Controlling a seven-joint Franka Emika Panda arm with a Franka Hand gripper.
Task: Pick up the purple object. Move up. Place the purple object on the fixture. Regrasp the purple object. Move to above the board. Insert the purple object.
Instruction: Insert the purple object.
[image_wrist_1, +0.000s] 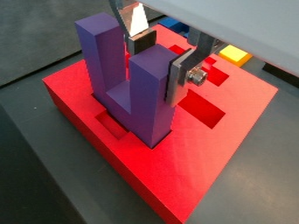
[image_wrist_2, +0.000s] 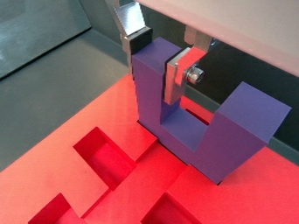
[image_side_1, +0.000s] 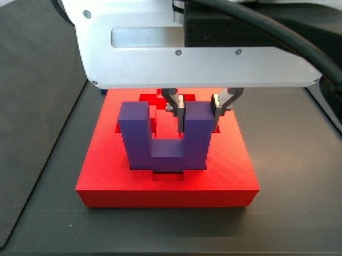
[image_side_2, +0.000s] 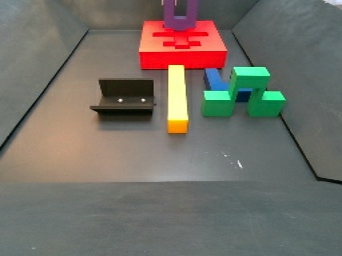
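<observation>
Purple object (image_wrist_1: 131, 83) standing in the board (image_wrist_1: 187, 166), gripper (image_wrist_1: 162, 59) clamping one prong.

The silver fingers (image_wrist_2: 176, 74) are pressing on either side of one upright prong in both wrist views, holding the purple object (image_side_1: 166, 133) upright with its base sitting in a recess of the red board (image_side_1: 167, 185). In a side view the board (image_side_2: 183, 44) is lying at the far end, with the fixture (image_side_2: 124, 97) well apart, nearer and left, beside a yellow bar (image_side_2: 177, 98) and green blocks (image_side_2: 246, 90).

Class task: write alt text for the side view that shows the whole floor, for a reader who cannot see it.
At the far end, the purple object stands upright on the red board, the gripper above it out of frame. Nearer lie a yellow bar, blue block, green blocks, and the black fixture.
</observation>
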